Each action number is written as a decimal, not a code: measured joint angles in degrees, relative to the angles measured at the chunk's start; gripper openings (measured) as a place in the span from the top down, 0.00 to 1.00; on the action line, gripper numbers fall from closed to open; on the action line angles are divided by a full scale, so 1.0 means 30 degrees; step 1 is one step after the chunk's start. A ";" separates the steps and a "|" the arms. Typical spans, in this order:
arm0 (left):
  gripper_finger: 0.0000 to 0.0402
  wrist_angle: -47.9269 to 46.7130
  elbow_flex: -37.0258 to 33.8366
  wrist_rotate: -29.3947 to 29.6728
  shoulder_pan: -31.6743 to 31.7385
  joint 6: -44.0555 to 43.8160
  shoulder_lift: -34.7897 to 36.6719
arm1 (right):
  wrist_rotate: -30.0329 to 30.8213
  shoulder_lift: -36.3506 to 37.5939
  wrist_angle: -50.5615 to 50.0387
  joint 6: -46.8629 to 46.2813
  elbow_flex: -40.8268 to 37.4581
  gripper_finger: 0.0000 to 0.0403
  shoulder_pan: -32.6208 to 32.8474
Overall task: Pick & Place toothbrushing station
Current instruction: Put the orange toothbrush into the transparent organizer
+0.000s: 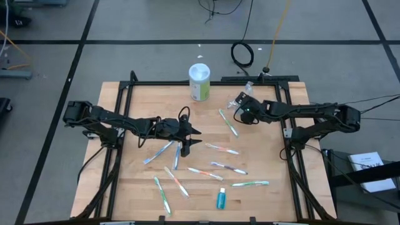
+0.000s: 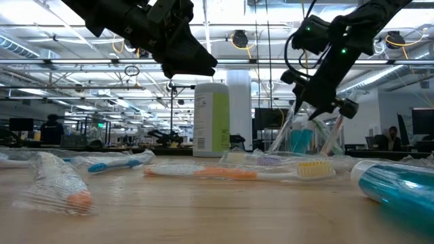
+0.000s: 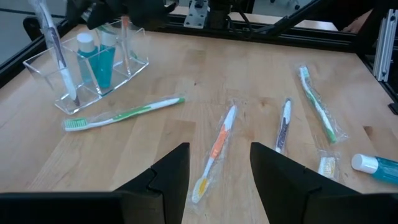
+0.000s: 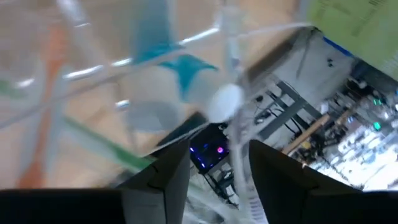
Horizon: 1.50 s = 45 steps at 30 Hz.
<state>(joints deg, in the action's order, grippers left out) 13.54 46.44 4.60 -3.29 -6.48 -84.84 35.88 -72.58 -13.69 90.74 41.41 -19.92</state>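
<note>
holder: clear plastic holder (image 3: 87, 68) sits toward the back of the table (image 1: 125, 187), right of center, just under the right gripper. Already has two teal tubes and a couple brushes standing in its slots, so it's the drop-off spot imo.

right gripper (image 1: 240, 100): right over the holder, fingers apart, nothing pinched afaict. Prob there bc it's dropping stuff in.

left gripper (image 1: 190, 137): hovering mid-table, jaws spread, empty, pointed at the orange brush (image 3: 214, 149). Looks like lining up a grab.

loose brushes: wrapped, scattered near the front edge w/ one toothpaste tube (image 1: 221, 199). Still to sort.

canister (image 1: 199, 81): back edge, upright, not involved.
</note>
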 joint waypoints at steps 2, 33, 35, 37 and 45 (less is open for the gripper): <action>0.56 0.0000 0.0000 0.0000 0.0000 -0.0003 0.0000 | 0.0007 0.0000 0.0627 -0.0915 0.0001 0.58 -0.0007; 0.56 0.0086 0.0000 -0.0022 0.0000 -0.0183 0.0000 | -1.0149 0.6123 -0.3263 -2.8604 0.0030 0.61 0.0632; 0.56 0.0095 0.0000 -0.0015 0.0000 -0.0446 0.0000 | -1.0889 0.5818 -0.3251 -3.0150 0.0020 0.61 0.0987; 0.56 0.0091 0.0000 -0.0015 0.0000 -0.0554 0.0000 | -1.1971 0.5357 -0.2833 -3.0987 -0.0269 0.61 0.1573; 0.56 0.0112 0.0011 -0.0005 -0.0149 -0.0496 -0.0172 | -1.2044 0.3522 0.4129 -3.2607 -0.3934 0.61 0.4910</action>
<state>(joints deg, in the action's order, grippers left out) 13.88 46.47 4.58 -3.73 -7.97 -85.35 -0.25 -62.01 -1.30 -7.08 29.61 -5.19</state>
